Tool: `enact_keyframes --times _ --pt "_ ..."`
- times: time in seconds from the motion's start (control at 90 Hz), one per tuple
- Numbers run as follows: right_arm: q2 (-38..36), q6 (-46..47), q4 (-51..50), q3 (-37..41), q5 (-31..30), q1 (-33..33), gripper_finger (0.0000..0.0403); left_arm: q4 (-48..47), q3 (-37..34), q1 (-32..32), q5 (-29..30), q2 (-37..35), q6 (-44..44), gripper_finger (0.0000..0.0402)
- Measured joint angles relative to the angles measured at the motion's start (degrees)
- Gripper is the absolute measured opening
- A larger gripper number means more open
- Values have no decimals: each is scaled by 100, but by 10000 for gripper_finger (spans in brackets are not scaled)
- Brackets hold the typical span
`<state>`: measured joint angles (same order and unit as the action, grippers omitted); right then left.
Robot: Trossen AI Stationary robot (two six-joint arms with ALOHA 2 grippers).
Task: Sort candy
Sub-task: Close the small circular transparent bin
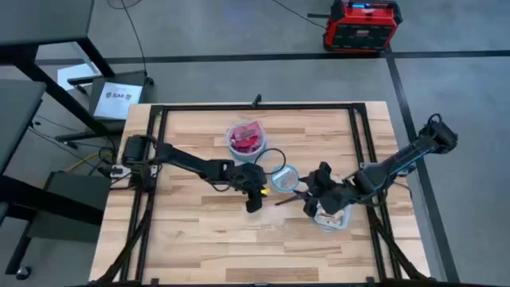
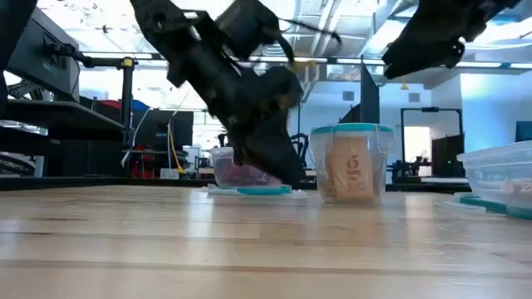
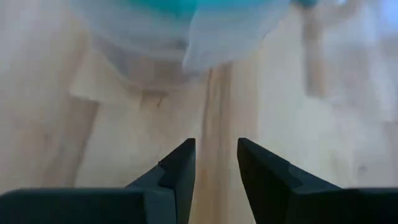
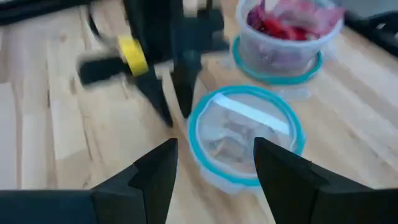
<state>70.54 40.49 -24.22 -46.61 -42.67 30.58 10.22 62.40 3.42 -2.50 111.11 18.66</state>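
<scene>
Candy (image 1: 247, 140) in the bowl (image 1: 246, 149) behind another bowl (image 1: 284, 178).

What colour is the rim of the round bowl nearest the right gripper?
The bowl rim is teal blue, clearest in the right wrist view.

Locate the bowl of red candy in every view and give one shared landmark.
High: bowl of red candy, top centre of table.
Low: behind the left arm, centre.
Left wrist: not in it.
Right wrist: upper right.
Landmark: the blue-rimmed bowl beside it.
</scene>
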Motion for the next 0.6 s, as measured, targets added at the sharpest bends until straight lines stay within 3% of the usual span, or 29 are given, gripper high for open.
enact_keyframes --times 0.144,0.367,0.6 --pt "-10 -1 -178 -2 -571 262 196 -83 839 -2 118 572 -213 107" --pt "-12 0 -313 0 -675 267 196 -255 2192 -151 781 1507 -578 107" --pt "-9 27 -359 0 -675 265 196 -957 2871 -448 604 1853 -661 107"
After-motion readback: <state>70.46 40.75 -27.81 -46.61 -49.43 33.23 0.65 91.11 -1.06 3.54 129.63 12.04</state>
